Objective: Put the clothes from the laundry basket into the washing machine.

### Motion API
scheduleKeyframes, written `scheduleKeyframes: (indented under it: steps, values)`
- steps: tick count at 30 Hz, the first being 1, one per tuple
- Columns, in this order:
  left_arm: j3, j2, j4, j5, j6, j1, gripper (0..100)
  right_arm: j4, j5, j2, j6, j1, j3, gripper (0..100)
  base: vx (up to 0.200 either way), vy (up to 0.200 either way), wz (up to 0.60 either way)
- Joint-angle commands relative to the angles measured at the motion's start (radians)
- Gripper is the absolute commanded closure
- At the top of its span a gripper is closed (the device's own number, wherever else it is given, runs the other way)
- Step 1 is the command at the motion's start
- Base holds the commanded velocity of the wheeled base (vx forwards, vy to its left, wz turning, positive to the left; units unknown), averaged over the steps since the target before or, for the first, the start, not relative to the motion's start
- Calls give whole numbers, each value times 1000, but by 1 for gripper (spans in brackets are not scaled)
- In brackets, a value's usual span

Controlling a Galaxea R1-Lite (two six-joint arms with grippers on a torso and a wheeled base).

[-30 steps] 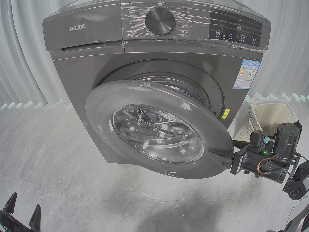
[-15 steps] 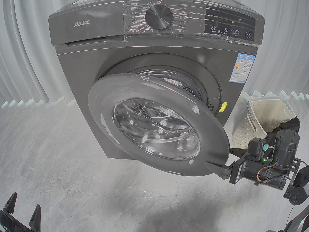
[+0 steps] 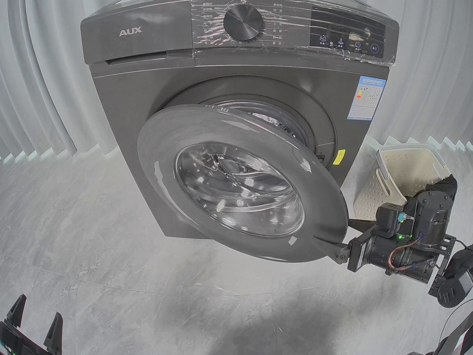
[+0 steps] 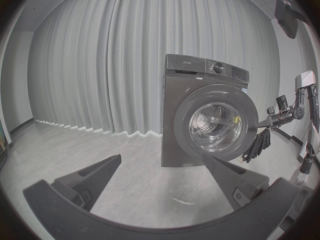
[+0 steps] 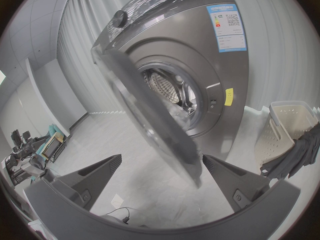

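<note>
Washer: we see the grey washer (image 3: 148, 104) standing on a pale floor (image 3: 98, 252) in front of a pleated curtain (image 3: 39, 75).
Door: its round door (image 3: 162, 159) stands partly open. It is hinged on the robot's left, and its free edge is swung out toward us. The drum (image 5: 163, 87) shows behind it.
Right gripper: the right gripper (image 3: 327, 248) sits low at the door's free edge. We see its fingers spread wide with the door's rim between them, not clamped on it. We cannot tell whether a finger touches the rim.
Left gripper: the left gripper (image 3: 38, 309) sits low on the robot's left, well apart from the washer. Its fingers are spread and it holds nothing.
Basket: the cream basket (image 3: 389, 183) stands on the floor just beside the washer, on the robot's right.
Clothes: we see a dark garment (image 5: 296, 154) draped over the basket's rim and hanging down its outside.
</note>
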Motion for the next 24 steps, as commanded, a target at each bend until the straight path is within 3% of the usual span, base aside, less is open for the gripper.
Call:
scheduleKeyframes:
  steps: [1, 7, 18, 19, 21, 24]
  values:
    - [16, -16, 0, 0, -2, -1, 0, -1, 7, 6, 3, 36, 17, 0, 0, 0, 0]
    - [16, -16, 0, 0, 0, -1, 0, -1, 30, -85, 11, 122, 97, 0, 0, 0, 0]
    - [16, -16, 0, 0, 0, -1, 0, -3, 55, -111, 5, 96, 81, 0, 0, 0, 0]
    - [16, -16, -1, 0, 0, -1, 0, -18, 95, -152, 8, 87, 60, 0, 0, 0, 0]
    - [16, -16, 0, 0, 0, -1, 0, -15, 102, -177, 9, 70, 45, 0, 0, 0, 0]
    - [16, -16, 0, 0, 0, -1, 0, -1, 113, -210, 11, -51, -40, 0, 0, 0, 0]
